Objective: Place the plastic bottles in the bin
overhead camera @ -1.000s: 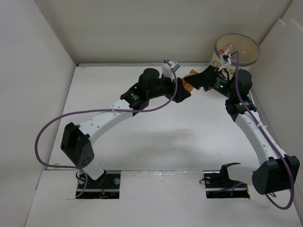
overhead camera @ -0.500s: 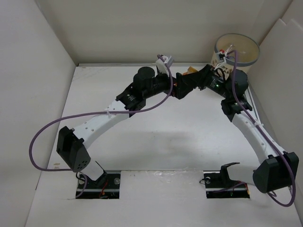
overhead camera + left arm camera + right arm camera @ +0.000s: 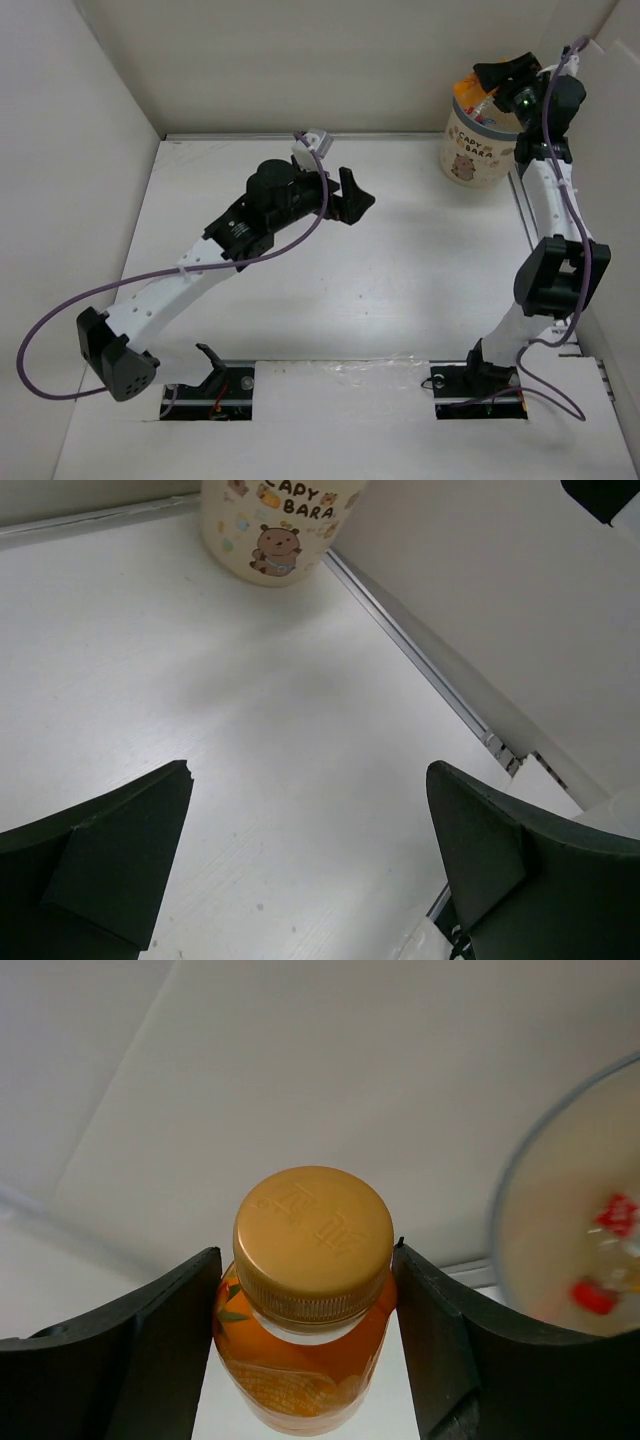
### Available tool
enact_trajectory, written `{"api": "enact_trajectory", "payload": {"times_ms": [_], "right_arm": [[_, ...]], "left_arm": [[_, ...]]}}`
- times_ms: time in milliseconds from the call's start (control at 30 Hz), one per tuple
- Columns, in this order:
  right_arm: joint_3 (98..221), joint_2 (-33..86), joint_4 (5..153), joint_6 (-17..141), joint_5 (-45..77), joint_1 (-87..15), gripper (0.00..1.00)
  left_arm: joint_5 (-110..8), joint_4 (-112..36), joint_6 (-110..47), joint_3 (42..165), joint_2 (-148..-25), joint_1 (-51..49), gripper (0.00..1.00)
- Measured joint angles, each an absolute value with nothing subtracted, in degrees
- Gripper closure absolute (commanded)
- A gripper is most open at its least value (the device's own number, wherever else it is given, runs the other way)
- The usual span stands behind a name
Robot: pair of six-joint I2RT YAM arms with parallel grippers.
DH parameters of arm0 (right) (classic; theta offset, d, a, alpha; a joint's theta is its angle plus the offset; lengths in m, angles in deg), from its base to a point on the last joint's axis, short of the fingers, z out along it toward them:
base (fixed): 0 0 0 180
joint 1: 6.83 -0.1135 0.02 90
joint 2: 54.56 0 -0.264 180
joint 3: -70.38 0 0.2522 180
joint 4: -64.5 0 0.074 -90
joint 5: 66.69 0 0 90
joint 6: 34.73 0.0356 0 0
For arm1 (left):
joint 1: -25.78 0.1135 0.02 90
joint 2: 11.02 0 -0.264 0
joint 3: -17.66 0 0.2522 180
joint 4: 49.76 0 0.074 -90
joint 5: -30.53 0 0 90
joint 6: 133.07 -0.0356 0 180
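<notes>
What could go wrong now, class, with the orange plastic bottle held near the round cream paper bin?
Seen from the right wrist, the orange plastic bottle in the right gripper sits beside the rim of the round cream paper bin, not over its opening; released now, it might fall outside. Moving across, it could clip that rim.

A white tabletop [image 3: 250, 710] spreads below and ahead of the left jaws, showing a faint grain and a few small specks between them. Ahead and to the right of those jaws a thin metal rail [image 3: 415, 660] runs along the tabletop's edge (it ends at a small bracket [image 3: 500, 750] near the right-hand jaw). A plain pale side wall [image 3: 480, 590] rises just beyond it. Behind the right jaws stand pale wall panels [image 3: 330, 1050], meeting at a slanting seam [image 3: 112, 1090]. Well behind both jaws a white board [image 3: 340, 410] lies along the near edge.
</notes>
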State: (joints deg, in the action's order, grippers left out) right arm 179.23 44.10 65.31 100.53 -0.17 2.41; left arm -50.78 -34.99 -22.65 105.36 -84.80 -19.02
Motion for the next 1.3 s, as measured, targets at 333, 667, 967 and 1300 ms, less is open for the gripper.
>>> {"api": "enact_trajectory", "payload": {"times_ms": [333, 667, 967, 1300], "right_arm": [[192.7, 56.4, 72.1, 97.7, 11.9, 7.8, 0.21], [216.8, 67.7, 88.3, 91.9, 22.2, 7.1, 0.0], [211.8, 59.5, 100.9, 86.1, 28.6, 0.8, 0.0], [178.2, 16.1, 108.8, 79.2, 33.4, -18.7, 0.0]], "left_arm": [[-59.0, -26.0, -20.0, 103.4, -76.3, -19.0, 0.0], [-63.1, -21.3, -19.3, 101.3, -75.2, -19.0, 0.0], [-71.0, -14.3, -16.8, 107.7, -79.4, -13.5, 0.0], [-83.0, -8.4, -18.2, 120.5, -83.4, -13.1, 0.0]]}}
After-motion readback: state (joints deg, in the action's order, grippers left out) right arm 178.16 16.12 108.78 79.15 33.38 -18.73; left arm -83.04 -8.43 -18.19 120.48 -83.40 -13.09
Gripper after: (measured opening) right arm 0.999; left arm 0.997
